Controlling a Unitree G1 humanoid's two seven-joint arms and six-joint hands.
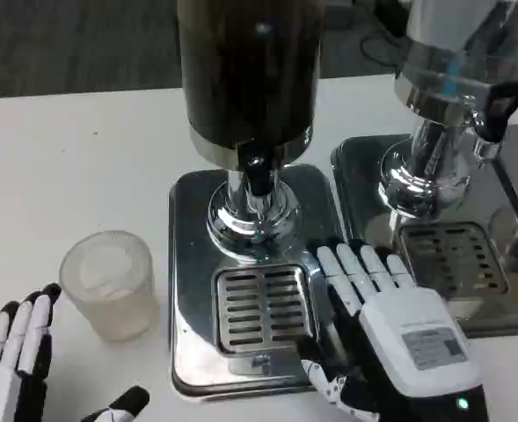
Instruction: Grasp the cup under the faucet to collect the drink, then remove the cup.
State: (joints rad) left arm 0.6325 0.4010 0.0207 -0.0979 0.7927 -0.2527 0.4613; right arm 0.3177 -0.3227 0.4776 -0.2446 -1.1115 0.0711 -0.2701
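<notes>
Cup (111, 283) stands left of the dispenser (250, 79), off its drip tray (260, 308)
Left hand (12, 360) released beside the cup; right hand (390, 330) spread, empty, held over the tray's right edge; second dispenser (456, 88) at right.

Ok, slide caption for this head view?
Cup stands left of dispenser; open left hand is beside it, right hand hovers by base.

The left hand (12, 365) is cut by the picture's edge at 7 o'clock — only its fingers and part of the white back show, so its wrist is out of sight. The right hand (399, 338) runs off the lower edge at 5 o'clock. The dark dispenser (248, 70) loses its top at 12 o'clock, and the second dispenser (456, 79) is clipped at 2 o'clock. The label on the right hand's back is too small to read — as is the faucet (257, 176) detail.
</notes>
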